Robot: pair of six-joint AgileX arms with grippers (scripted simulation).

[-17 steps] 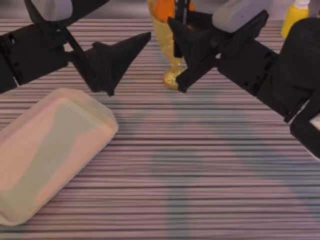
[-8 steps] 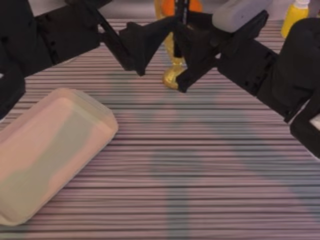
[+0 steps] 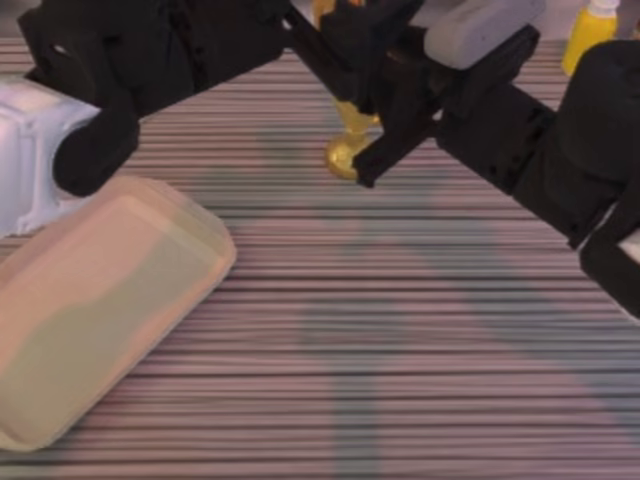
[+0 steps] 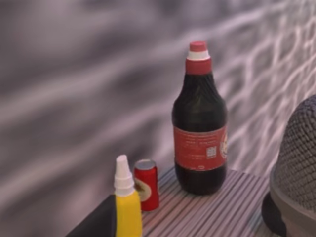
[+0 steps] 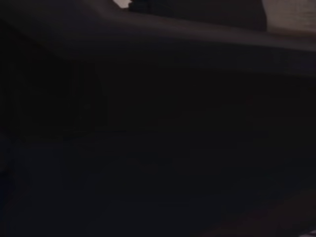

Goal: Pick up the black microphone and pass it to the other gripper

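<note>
near object: pale pink-green rounded block (image 3: 100, 310) is lying on the striped table (image 3: 420, 340) at lower left of the top view, not involved.

right gripper: right gripper (image 3: 375, 100) is sitting at upper centre of the top view, arm running in from the right edge. Fingers are looking clamped around something slim and dark, but the overlap is hiding the contact, so I cannot tell its state for sure.

left gripper: left gripper (image 3: 320, 40) is crowding in at the top centre, touching or nearly touching the right one. Finger state: cannot tell, it is merging with the other black parts.

black microphone: black microphone (image 4: 298, 173) is filling the right edge of the left wrist view, mesh head right at the camera. In the top view it is hidden between the 2 grippers.

right wrist view: dark.

background: gold trophy (image 3: 350, 150) is standing just behind the grippers; yellow bottle (image 3: 590, 35) at upper right; cola bottle (image 4: 199, 123) and red can (image 4: 146, 183) further back.

progress: pick-up is looking done, mic is off the table. Handover is happening now; the left grip and right release are looking still to do.
</note>
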